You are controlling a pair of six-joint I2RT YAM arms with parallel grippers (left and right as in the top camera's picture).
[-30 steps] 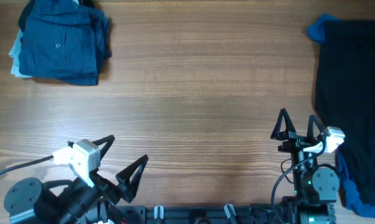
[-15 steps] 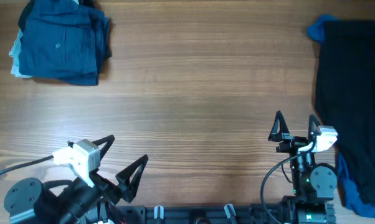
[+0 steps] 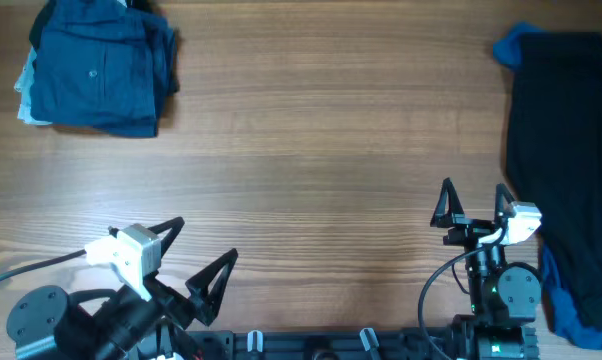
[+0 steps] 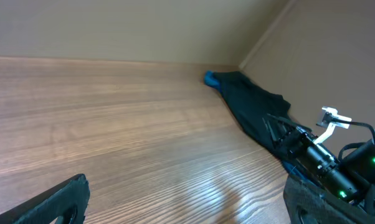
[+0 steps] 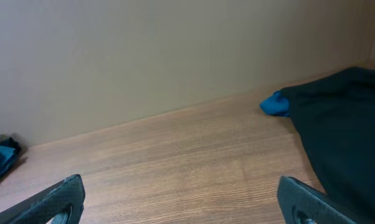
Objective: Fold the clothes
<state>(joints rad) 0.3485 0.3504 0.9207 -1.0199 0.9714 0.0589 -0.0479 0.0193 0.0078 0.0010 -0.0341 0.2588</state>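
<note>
A folded dark navy garment (image 3: 99, 70) with a small button lies at the table's far left, on top of a pale blue-white one (image 3: 25, 88). A black garment (image 3: 566, 150) lies spread along the right edge over a bright blue one (image 3: 571, 300); it also shows in the left wrist view (image 4: 253, 106) and the right wrist view (image 5: 343, 124). My left gripper (image 3: 196, 258) is open and empty near the front left. My right gripper (image 3: 473, 198) is open and empty, just left of the black garment.
The wooden table (image 3: 311, 150) runs between the two piles. Arm bases and cables (image 3: 41, 320) sit along the front edge. A beige wall (image 5: 144, 50) stands behind the table.
My right gripper has turned slightly. The left arm and the clothes have not moved.
</note>
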